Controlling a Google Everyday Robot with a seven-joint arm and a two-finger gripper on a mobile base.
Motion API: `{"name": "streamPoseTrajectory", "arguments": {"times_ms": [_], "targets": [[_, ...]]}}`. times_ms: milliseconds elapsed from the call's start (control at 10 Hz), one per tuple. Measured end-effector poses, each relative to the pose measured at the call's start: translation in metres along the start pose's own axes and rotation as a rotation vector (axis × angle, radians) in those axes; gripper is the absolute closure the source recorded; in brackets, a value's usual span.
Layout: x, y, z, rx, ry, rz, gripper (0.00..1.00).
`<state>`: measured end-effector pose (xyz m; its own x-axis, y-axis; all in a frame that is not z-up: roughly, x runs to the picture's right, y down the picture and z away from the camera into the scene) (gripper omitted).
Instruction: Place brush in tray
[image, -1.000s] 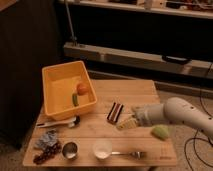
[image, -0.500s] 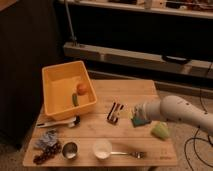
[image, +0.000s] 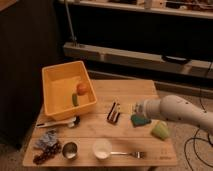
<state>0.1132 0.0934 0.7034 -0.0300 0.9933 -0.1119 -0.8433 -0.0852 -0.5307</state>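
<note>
The brush lies flat on the wooden table just in front of the tray, white handle pointing left and its small dark head to the right. The yellow-orange tray stands at the table's back left and holds an orange fruit and a small green item. My gripper, at the end of the white arm reaching in from the right, hovers over the table's right half, far right of the brush. It is well above the table, near a teal-green object.
A dark red-striped block lies left of the gripper. A green cup sits at the right edge. Along the front are a white bowl, a fork, a metal cup, a crumpled bag and grapes.
The gripper has turned but stayed in about the same place. The brush and tray have not moved.
</note>
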Motion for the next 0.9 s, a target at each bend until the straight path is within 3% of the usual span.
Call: {"name": "streamPoseTrajectory", "arguments": {"times_ms": [300, 500, 700, 900], "targets": [[0.000, 0.000, 0.001, -0.012, 0.016, 0.001, 0.20], [0.001, 0.021, -0.001, -0.095, 0.074, -0.054, 0.20], [0.017, 0.054, -0.009, -0.184, 0.140, -0.097, 0.20], [0.047, 0.100, -0.020, -0.221, 0.199, -0.183, 0.20]]}}
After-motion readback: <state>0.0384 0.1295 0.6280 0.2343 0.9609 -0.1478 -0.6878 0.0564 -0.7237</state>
